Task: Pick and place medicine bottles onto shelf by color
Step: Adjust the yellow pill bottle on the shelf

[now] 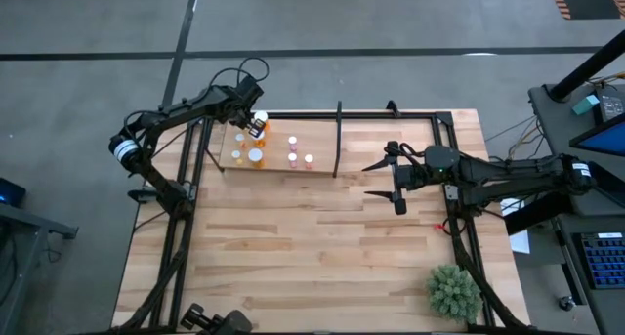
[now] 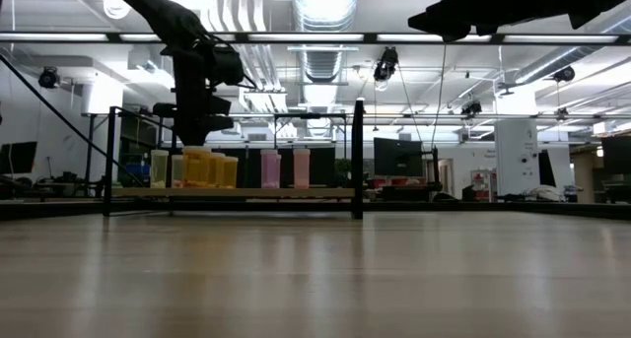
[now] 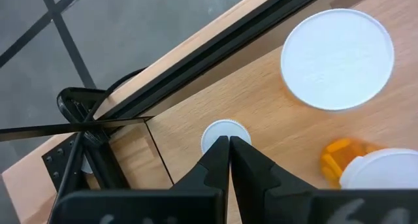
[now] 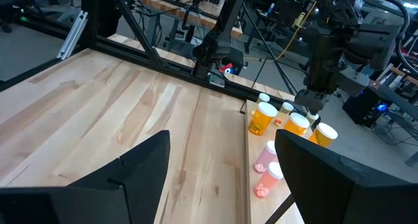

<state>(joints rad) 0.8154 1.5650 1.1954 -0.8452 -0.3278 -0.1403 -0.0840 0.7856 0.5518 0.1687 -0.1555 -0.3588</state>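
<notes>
The shelf (image 1: 276,166) is a pale board at the table's far left, with a thin black post (image 1: 338,140) at its right end. Standing on it are orange medicine bottles (image 1: 256,157), small white-capped ones (image 1: 237,139) and pink ones (image 1: 292,157); the low view shows them in a row (image 2: 229,170). My left gripper (image 3: 230,144) is shut, pointing steeply down over a small white cap (image 3: 221,129), beside a large white cap (image 3: 337,57) and an orange bottle (image 3: 349,160). My right gripper (image 1: 376,177) hangs open above the table's right half, nothing between its fingers. My left gripper's shut fingertips (image 3: 219,145) stand right over the small bottle's white cap (image 3: 221,129), coming from above and slanting down. I cannot tell whether they touch the cap. The bottle stands upright on the shelf.
A black frame rail (image 3: 215,61) runs along the table's far edge just behind the shelf. A green spiky plant (image 1: 454,291) sits at the near right corner. Bare wooden tabletop (image 1: 312,247) lies between the shelf and the near edge.
</notes>
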